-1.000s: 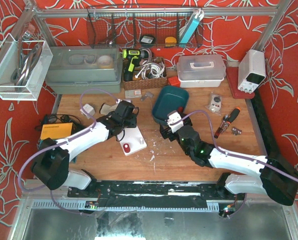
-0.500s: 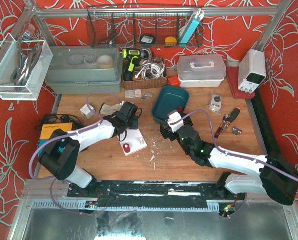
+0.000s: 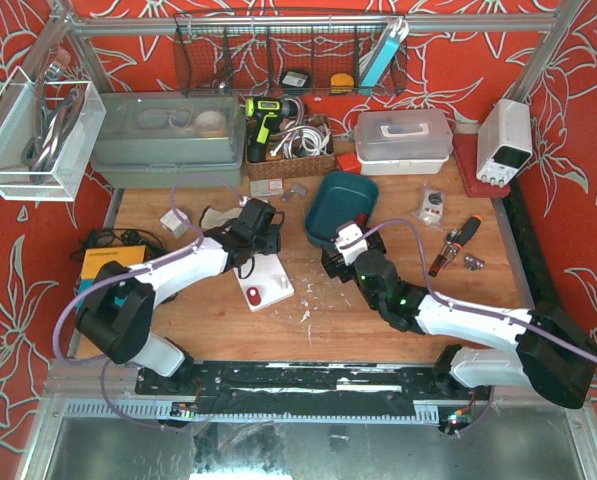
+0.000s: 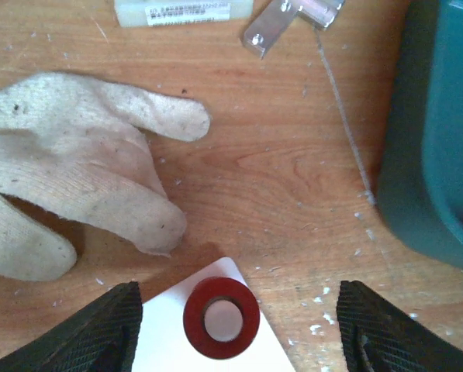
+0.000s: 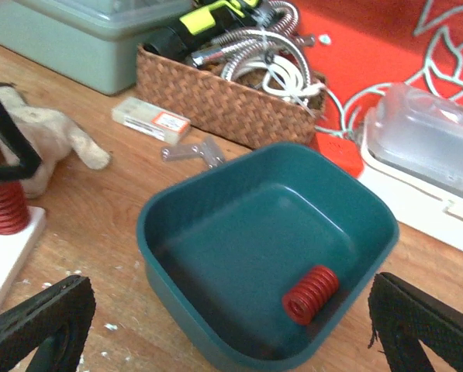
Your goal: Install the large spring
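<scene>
Care with centring: set left gripper [image 4: 236,288], jaws wide, astride red spring [image 4: 221,318] on white base [image 4: 165,349]; close without tilting. Leave right gripper [image 5: 231,283], jaws wide too, facing teal bin [image 5: 223,217].

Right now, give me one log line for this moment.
left fingers: open, upright spring between them, on white block | right fingers: open, facing teal bin | second spring: lying in bin
</scene>
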Controlling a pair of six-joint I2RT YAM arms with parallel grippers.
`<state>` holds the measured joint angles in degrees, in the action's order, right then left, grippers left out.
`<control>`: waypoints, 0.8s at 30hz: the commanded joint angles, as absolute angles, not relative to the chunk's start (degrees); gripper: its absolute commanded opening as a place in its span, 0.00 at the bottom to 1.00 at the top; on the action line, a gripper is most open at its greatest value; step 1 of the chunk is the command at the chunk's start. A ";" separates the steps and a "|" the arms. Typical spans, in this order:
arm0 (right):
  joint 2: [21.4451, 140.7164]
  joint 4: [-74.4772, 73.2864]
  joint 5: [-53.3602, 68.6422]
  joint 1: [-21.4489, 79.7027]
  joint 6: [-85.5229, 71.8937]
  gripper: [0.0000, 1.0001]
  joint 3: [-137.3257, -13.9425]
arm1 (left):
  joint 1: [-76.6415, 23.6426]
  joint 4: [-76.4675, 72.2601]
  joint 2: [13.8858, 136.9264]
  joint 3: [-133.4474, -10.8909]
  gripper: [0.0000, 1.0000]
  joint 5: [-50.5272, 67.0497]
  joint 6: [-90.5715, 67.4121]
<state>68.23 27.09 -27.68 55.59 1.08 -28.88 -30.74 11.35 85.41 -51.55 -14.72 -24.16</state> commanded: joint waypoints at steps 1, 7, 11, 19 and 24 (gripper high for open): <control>69.18 19.63 -33.06 53.78 -6.40 0.96 -33.99 | -30.50 11.72 78.65 -50.62 0.76 -13.82 -24.96; 73.85 -6.24 -25.40 45.38 -20.72 0.93 -47.15 | -30.58 3.82 65.94 -41.73 1.00 -7.42 -25.83; 76.28 -9.06 -20.17 40.46 -25.85 0.86 -49.39 | -30.80 -5.66 57.66 -32.55 1.00 -1.55 -26.47; 88.30 -20.31 -21.22 37.81 -24.66 0.64 -62.42 | -31.47 -14.90 51.86 -24.26 1.00 1.90 -26.02; 98.77 -26.41 -21.12 37.80 -24.99 0.52 -71.71 | -31.55 -18.30 54.17 -22.53 1.00 3.81 -23.70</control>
